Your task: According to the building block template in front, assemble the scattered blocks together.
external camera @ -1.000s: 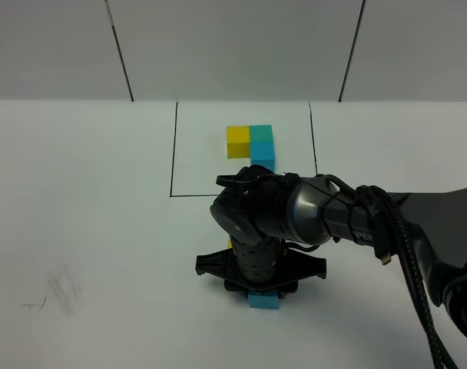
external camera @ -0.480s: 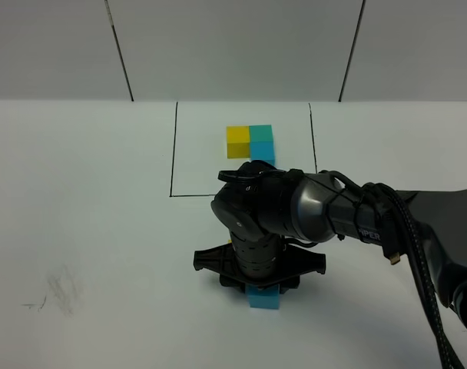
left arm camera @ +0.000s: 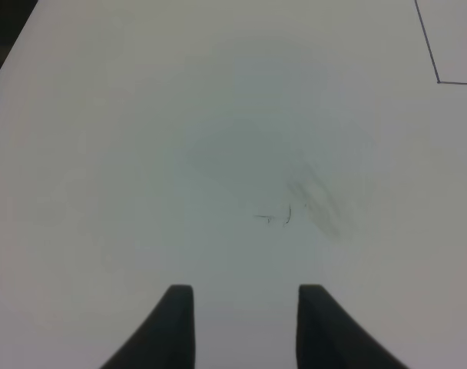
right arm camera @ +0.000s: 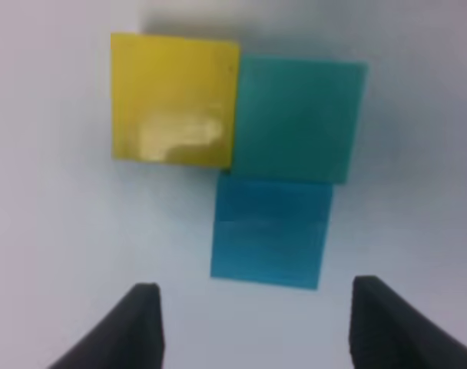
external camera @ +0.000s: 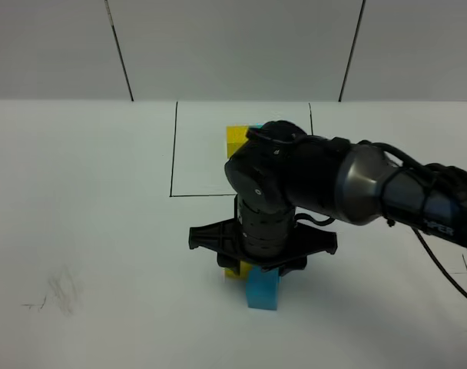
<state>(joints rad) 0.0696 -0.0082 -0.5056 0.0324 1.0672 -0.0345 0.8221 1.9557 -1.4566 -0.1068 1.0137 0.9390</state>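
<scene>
In the right wrist view the three scattered blocks sit joined in an L on the white table: the yellow cube [right arm camera: 174, 100] touches the teal-green cube [right arm camera: 297, 119], and the sky-blue cube [right arm camera: 270, 231] touches the teal-green one. My right gripper [right arm camera: 264, 330] is open and empty above them, apart from all three. In the high view the right arm [external camera: 272, 192] hides the teal-green cube; the sky-blue cube [external camera: 262, 290] and an edge of the yellow cube [external camera: 232, 270] show below it. The template [external camera: 236, 136] is mostly hidden behind the arm, inside its black frame [external camera: 173, 154]. My left gripper [left arm camera: 245, 327] is open and empty.
A faint grey smudge [left arm camera: 318, 204] marks the table in front of the left gripper; it also shows at the left of the high view [external camera: 61, 290]. A corner of the black frame [left arm camera: 429, 46] shows in the left wrist view. A grey panelled wall [external camera: 233, 46] stands behind the table.
My right arm has risen from the joined cubes, so more of the sky-blue cube and a yellow edge show. The arm now covers most of the template. The cubes have not moved.
</scene>
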